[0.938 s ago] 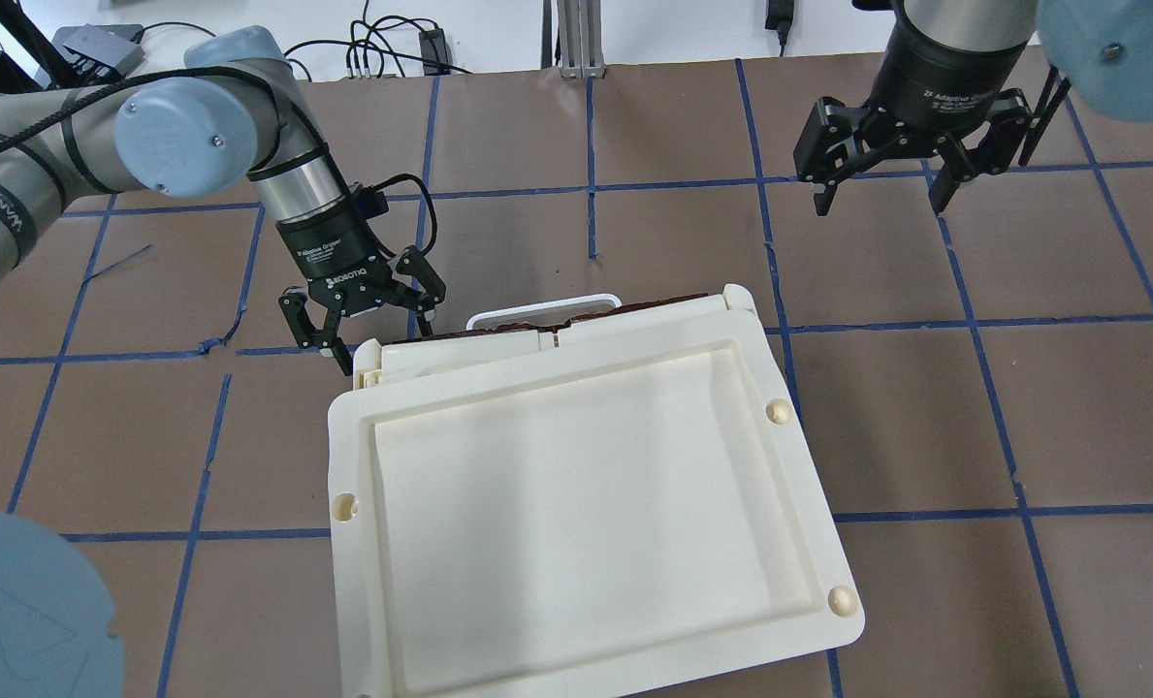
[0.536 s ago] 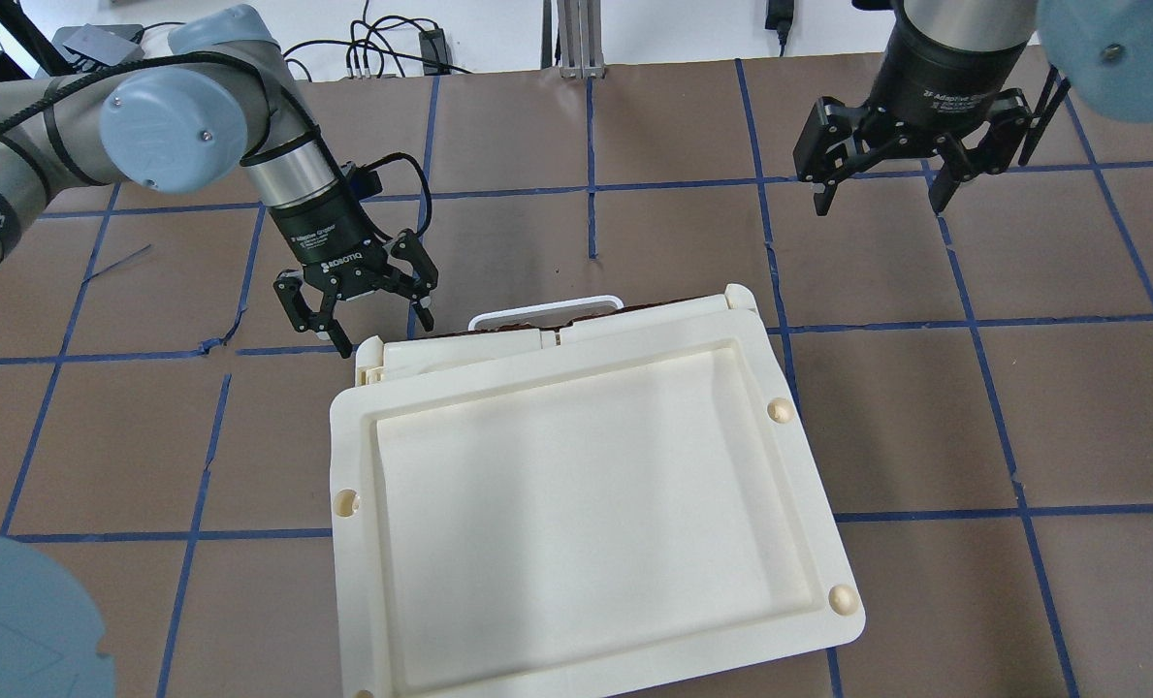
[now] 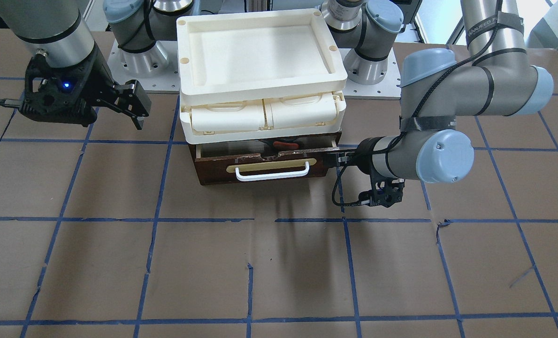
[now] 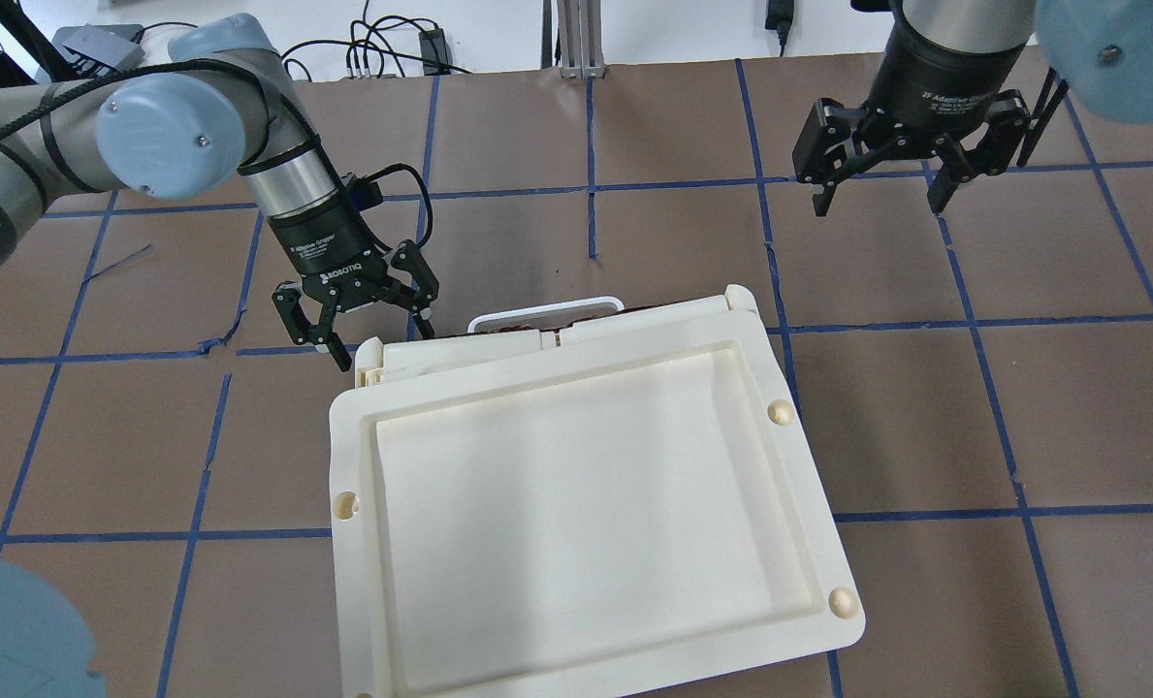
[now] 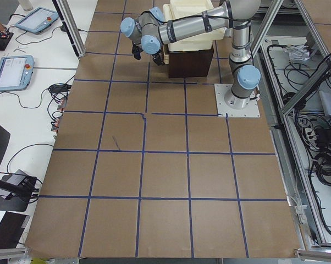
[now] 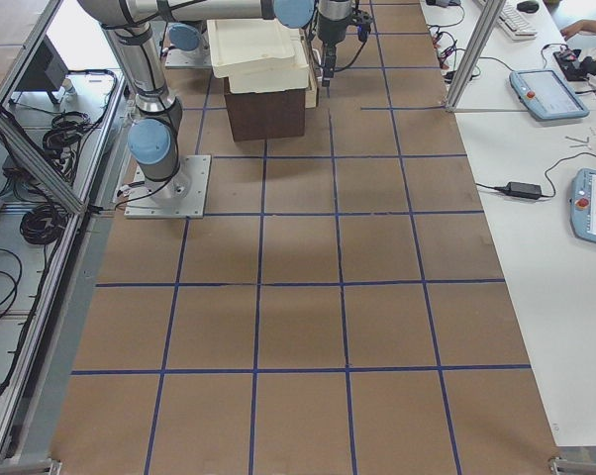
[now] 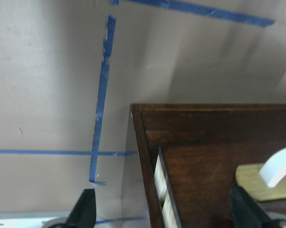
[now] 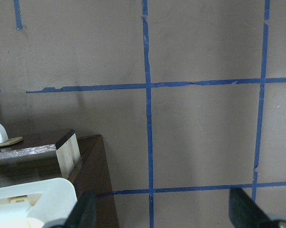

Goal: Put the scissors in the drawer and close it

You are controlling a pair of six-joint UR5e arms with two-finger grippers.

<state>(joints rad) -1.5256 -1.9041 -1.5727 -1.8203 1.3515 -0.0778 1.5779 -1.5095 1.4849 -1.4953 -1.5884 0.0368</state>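
The drawer [image 3: 213,173] has a dark brown front and a white bar handle [image 3: 271,174], and it stands slightly open under the cream unit. An orange-lined loop of the scissors [image 3: 286,144] shows in the gap; the rest is hidden. My left gripper [image 4: 363,334] is open at the drawer's left front corner. In the left wrist view its fingertips [image 7: 83,211] straddle that corner of the drawer [image 7: 214,142]. My right gripper [image 4: 877,194] is open and empty, raised far to the right. The drawer's other corner [image 8: 62,149] shows in the right wrist view.
A cream plastic tray [image 4: 353,456] sits on top of the cabinet, over cream compartments [image 3: 227,117], and hides most of the drawer from above. The brown table has blue tape lines. Cables lie along the far edge [image 4: 382,48].
My left gripper has barely moved at the drawer's corner. A little less of the brown front shows past the tray. The right arm has not moved.
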